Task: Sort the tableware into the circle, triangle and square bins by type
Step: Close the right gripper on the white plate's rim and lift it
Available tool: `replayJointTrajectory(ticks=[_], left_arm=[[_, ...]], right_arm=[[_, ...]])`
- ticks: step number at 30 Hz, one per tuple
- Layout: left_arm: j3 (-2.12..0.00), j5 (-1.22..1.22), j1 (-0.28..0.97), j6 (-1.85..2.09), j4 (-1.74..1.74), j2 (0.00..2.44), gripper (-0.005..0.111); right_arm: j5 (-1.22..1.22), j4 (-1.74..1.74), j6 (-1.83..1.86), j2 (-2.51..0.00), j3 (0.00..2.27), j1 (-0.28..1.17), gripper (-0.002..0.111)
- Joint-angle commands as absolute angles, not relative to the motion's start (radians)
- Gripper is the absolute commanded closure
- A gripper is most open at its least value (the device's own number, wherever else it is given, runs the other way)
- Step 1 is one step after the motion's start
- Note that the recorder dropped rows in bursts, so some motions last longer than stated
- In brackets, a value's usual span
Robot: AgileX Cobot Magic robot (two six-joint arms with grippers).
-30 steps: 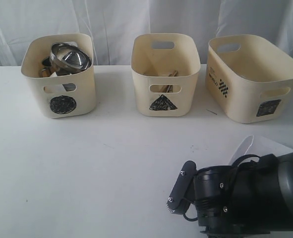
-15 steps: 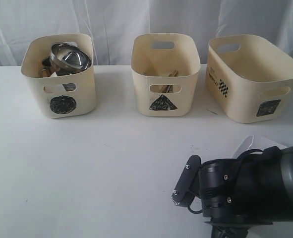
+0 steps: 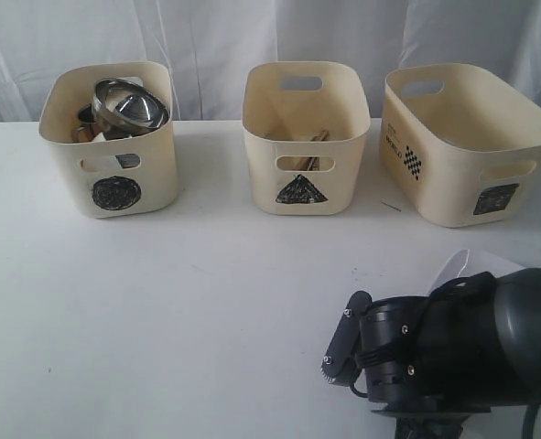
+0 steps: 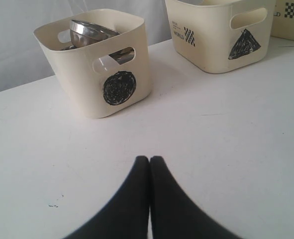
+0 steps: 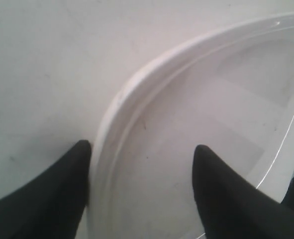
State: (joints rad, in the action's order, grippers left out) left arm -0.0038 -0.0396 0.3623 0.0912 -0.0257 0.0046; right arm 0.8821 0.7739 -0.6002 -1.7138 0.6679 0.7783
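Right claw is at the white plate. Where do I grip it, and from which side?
Grip the raised rim of the white plate, coming down from above. The plate lies flat on the table, so its curved lip looks like the only edge you can pinch. The open right claw straddles that lip, one finger outside and one over the well. Lowering and closing there is probably best.

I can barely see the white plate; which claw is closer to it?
Right. The right claw is open astride the rim of the plate, one finger outside, one over its inside. The left claw is shut over the table, facing the circle bin; no plate in its view.
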Motion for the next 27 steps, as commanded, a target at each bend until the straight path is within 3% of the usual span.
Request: replayJointTrajectory(ticks=[1, 6, 13, 16, 27], left_arm=[[0.000, -0.037, 0.361, 0.093, -0.029, 0.000, 0.107], [0.000, -0.037, 0.361, 0.093, -0.029, 0.000, 0.107], [0.000, -0.037, 0.361, 0.093, -0.029, 0.000, 0.107], [0.000, -0.037, 0.361, 0.093, -0.029, 0.000, 0.107], [0.000, -0.037, 0.361, 0.093, -0.029, 0.000, 0.107]], right_arm=[[0.865, 0.762, -0.607, -1.730, 0.662, 0.768, 0.051], [0.865, 0.762, -0.607, -1.730, 0.662, 0.768, 0.057], [0.847, 0.769, -0.607, -1.728, 0.662, 0.768, 0.097], [0.849, 0.791, -0.607, -1.721, 0.664, 0.768, 0.108], [0.862, 0.803, -0.607, -1.621, 0.667, 0.768, 0.108]])
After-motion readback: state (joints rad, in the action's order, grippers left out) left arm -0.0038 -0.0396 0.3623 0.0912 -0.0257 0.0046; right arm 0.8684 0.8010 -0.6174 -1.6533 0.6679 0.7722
